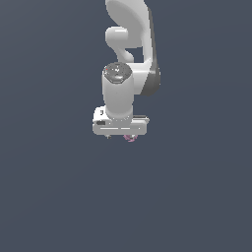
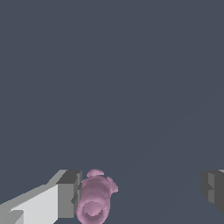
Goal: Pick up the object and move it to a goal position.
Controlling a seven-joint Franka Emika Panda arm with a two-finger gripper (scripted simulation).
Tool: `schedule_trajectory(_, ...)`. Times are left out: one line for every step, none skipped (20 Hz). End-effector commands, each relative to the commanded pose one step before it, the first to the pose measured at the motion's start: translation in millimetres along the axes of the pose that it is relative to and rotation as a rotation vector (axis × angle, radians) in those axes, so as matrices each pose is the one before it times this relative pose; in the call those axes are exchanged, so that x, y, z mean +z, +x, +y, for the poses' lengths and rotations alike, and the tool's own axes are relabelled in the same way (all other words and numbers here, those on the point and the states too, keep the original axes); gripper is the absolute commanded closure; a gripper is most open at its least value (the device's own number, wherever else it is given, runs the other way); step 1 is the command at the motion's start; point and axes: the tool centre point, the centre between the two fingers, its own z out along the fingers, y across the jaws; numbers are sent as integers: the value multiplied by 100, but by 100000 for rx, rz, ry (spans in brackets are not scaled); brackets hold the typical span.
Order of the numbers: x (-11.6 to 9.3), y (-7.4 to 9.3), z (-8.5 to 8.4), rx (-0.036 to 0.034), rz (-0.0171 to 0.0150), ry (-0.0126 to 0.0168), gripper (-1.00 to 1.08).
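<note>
The object point(image 2: 94, 199) is a tiny pink-mauve knobbly lump lying on the grey floor. In the wrist view it sits between my two fingers, right against one grey pad point(image 2: 70, 194), while the other pad point(image 2: 213, 189) stands far from it. My gripper point(image 2: 142, 194) is open and holds nothing. In the exterior view the white gripper bar point(image 1: 120, 127) points straight down and covers most of the object point(image 1: 130, 138), which peeks out below the bar toward the exterior view's right. The fingertips are mostly hidden there.
The plain dark grey floor point(image 1: 59, 197) fills both views. The white arm point(image 1: 129, 34) rises toward the top of the exterior view. No other object or marker shows.
</note>
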Motion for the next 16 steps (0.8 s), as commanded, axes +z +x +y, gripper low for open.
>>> schedule_trajectory(-9, 17, -6, -237, 24, 81, -92)
schedule_trajectory(10, -17, -5, 193, 3, -30, -92)
schedule_trajectory(29, -35, -30, 301, 2, -14, -92)
schedule_trajectory(49, -54, -38, 437, 1, 1, -92)
schedule_trajectory(69, -73, -58, 552, 1, 14, -92)
schedule_trajectory(87, -92, -69, 680, 0, 25, -92)
schedule_trajectory(103, -110, -81, 799, 0, 32, -92)
schedule_trajectory(116, -127, -89, 918, 0, 33, -92)
schedule_trajectory(128, -143, -99, 1035, 0, 30, -92)
schedule_trajectory(141, -161, -105, 1159, 1, 28, -92)
schedule_trajectory(154, -180, -113, 1280, 1, 29, -92)
schedule_trajectory(169, -201, -119, 1408, 0, 34, -92)
schedule_trajectory(184, -223, -127, 1531, -1, 38, -92)
schedule_trajectory(197, -245, -129, 1660, -1, 39, -92)
schedule_trajectory(210, -268, -132, 1784, -1, 39, -92)
schedule_trajectory(223, -291, -133, 1912, -1, 40, -92)
